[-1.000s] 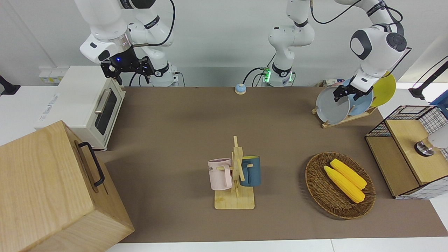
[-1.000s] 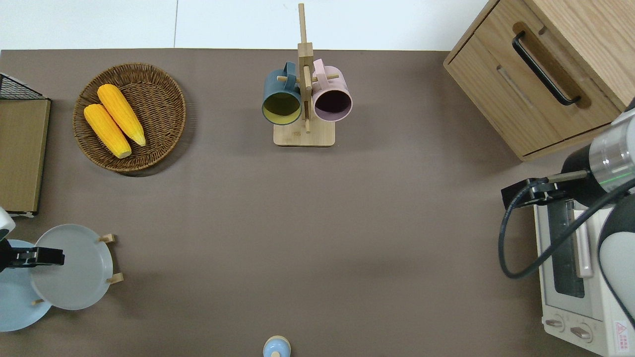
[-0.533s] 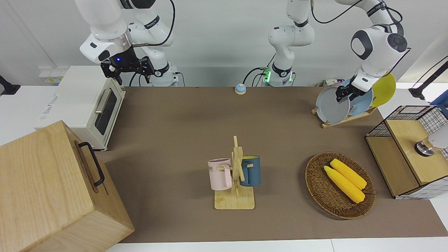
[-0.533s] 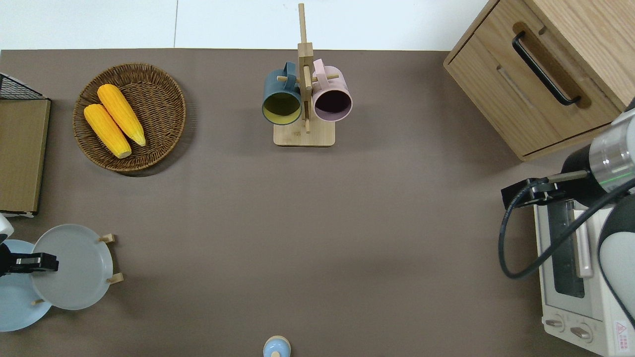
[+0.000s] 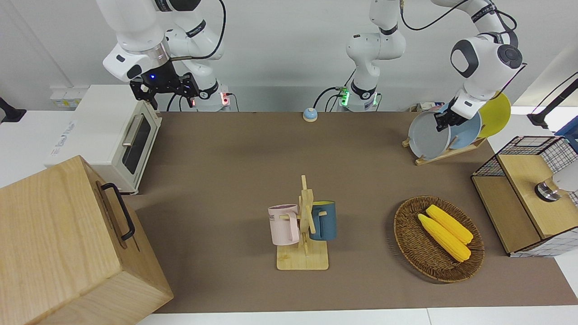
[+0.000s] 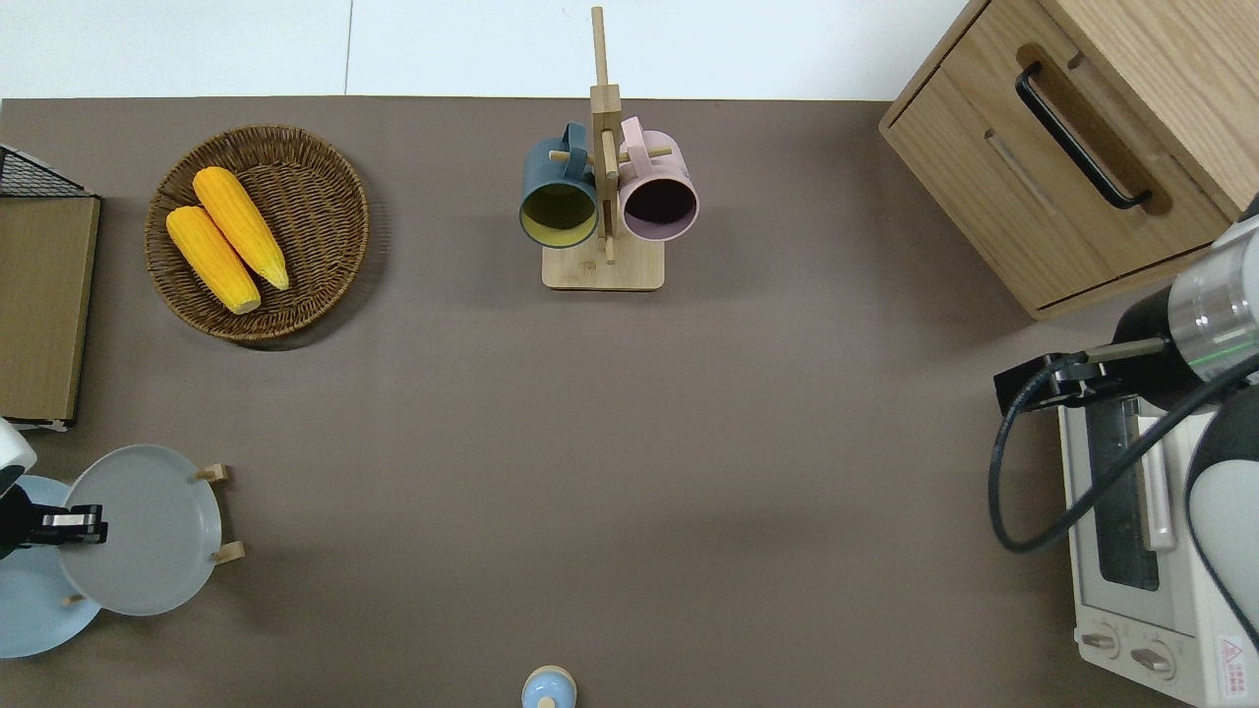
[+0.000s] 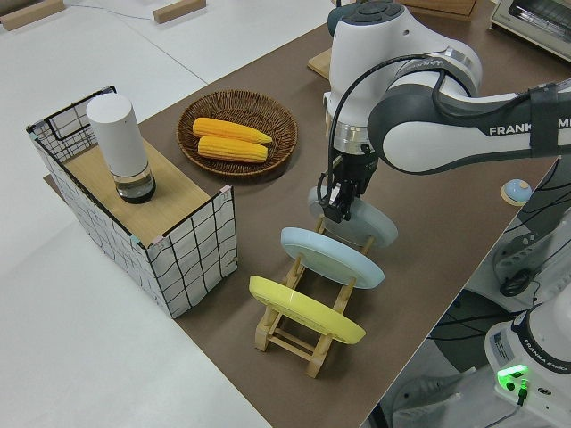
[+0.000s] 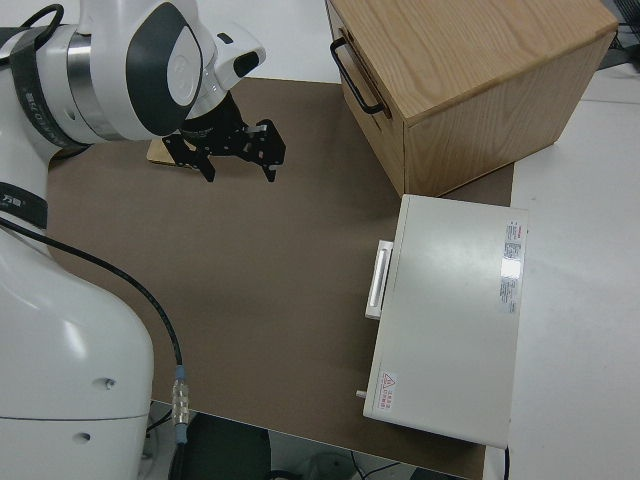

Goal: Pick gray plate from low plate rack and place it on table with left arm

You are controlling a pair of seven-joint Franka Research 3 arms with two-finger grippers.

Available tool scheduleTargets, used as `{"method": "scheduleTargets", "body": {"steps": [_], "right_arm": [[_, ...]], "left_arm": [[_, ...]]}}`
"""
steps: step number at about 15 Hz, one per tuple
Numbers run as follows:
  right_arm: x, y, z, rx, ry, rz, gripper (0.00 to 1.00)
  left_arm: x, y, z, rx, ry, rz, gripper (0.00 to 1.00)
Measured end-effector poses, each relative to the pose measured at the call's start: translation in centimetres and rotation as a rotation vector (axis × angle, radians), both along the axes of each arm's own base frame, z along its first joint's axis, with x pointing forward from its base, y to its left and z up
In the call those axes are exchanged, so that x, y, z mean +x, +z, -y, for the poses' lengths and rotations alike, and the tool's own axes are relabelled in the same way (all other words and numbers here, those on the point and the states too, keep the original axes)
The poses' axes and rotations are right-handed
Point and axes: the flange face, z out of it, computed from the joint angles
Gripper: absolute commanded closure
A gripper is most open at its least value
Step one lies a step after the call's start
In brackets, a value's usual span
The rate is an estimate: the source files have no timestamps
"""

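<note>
The gray plate [image 5: 426,137] leans in the slot of the low plate rack [image 5: 445,155] farthest from the robots, at the left arm's end of the table [image 5: 226,171]. It also shows in the overhead view [image 6: 148,536] and the left side view [image 7: 375,227]. My left gripper [image 5: 445,121] is at the plate's upper rim, seen too in the overhead view [image 6: 74,524] and the left side view [image 7: 337,207]. A light blue plate [image 5: 467,133] and a yellow plate [image 5: 496,115] stand in the slots nearer the robots. My right gripper [image 8: 238,168] is open, empty and parked.
A wicker basket [image 5: 408,246] with two corn cobs lies farther from the robots than the rack. A wire crate [image 5: 526,194] stands at the table's end beside it. A mug stand [image 5: 305,225] with two mugs is mid-table. A toaster oven [image 5: 113,135] and a wooden cabinet [image 5: 67,243] are at the right arm's end.
My left gripper has drawn back from over the gray plate's face toward its upper rim. The plate still stands in the rack. The right arm has not moved.
</note>
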Motion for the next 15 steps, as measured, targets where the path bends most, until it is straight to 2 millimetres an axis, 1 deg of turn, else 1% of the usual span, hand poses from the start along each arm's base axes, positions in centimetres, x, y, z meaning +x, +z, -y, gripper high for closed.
{"method": "scheduleTargets", "body": {"steps": [7,9,12,15], "right_arm": [[0.0,0.0,0.0,0.000,0.000,0.000,0.017],[0.0,0.0,0.0,0.000,0.000,0.000,0.017],[0.0,0.0,0.0,0.000,0.000,0.000,0.017],[0.0,0.0,0.0,0.000,0.000,0.000,0.017]], "left_arm": [[0.0,0.2,0.0,0.001,0.004,0.004,0.92],[0.0,0.5,0.0,0.001,0.004,0.010,0.95],[0.0,2.1,-0.3,0.001,0.010,0.008,0.96],[0.0,4.6,-0.8,0.003,0.017,0.002,0.96]]}}
